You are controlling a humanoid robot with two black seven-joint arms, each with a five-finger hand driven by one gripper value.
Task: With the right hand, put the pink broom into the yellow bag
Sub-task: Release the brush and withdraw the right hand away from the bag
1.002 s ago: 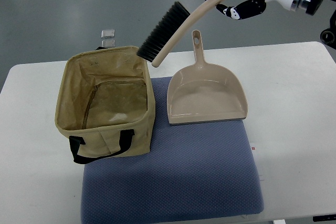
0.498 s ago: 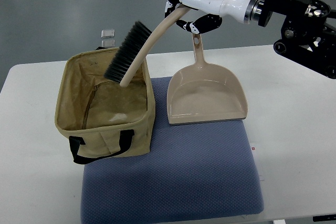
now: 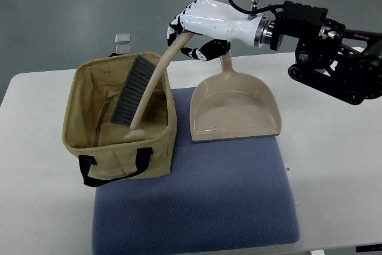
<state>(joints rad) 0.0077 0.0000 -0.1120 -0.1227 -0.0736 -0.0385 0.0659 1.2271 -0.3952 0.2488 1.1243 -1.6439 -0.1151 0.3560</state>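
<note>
1. Change noted: over the last second your right hand (image 3: 194, 28) has carried the pink broom (image 3: 143, 85) leftward and down. A second ago the bristle head hung above the rear rim of the yellow bag (image 3: 119, 117); half a second ago it was crossing that rim; now the bristles and the tip of the head sit inside the bag's opening, near its middle.

2. Meaning for the task: in my judgement the insertion is well under way but not complete. The handle leans up and out over the bag's back right corner, and the broom hangs from your hand and is not yet released.

3. Fingers: they are curled loosely around the upper end of the handle, thumb below and the others wrapped over the top. They hold the broom alone and touch nothing else.

4. Surroundings: the dustpan (image 3: 234, 108) lies on the blue mat (image 3: 197, 201) just beside the bag, apart from the broom. The hand passes above the dustpan's handle.

5. Left arm: not visible.
</note>
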